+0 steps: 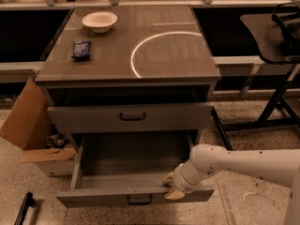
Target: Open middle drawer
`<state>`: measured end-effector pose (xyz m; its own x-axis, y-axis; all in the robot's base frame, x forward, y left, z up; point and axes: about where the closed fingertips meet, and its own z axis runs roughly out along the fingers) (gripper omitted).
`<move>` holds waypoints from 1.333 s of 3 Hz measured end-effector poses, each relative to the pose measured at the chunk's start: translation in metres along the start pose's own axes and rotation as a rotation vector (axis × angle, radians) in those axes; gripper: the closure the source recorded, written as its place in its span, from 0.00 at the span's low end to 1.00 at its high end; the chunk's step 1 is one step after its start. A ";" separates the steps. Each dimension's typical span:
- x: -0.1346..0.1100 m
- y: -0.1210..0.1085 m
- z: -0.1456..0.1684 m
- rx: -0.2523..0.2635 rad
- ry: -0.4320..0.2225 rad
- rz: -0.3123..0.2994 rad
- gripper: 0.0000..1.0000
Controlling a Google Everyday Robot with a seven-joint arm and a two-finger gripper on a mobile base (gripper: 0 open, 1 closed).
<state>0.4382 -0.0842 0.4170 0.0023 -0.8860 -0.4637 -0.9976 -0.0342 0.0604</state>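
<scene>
The middle drawer (103, 197) is grey and stands pulled far out of the cabinet, low in the camera view. Its inside looks empty, and a small dark handle (139, 199) sits at the centre of its front. My gripper (171, 186) is at the right part of the drawer's front rim, on the end of my white arm (234, 163), which comes in from the right. One yellowish finger (168, 178) is inside the drawer and the other is outside the front panel, so the two are closed on the rim.
Above it, a grey drawer (93, 118) with a dark handle sits slightly out. On the cabinet top are a white bowl (99, 21) and a dark packet (81, 49). A cardboard box (28, 121) leans at the left. A black stand (276, 93) is at the right, and a black rod (23, 209) lies on the floor.
</scene>
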 end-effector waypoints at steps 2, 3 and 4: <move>0.000 0.002 0.003 -0.007 -0.001 -0.001 0.27; 0.001 0.001 -0.017 0.005 -0.003 -0.011 0.04; 0.004 0.002 -0.054 0.039 0.015 -0.020 0.00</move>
<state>0.4402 -0.1126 0.4630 0.0227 -0.8920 -0.4515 -0.9993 -0.0340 0.0170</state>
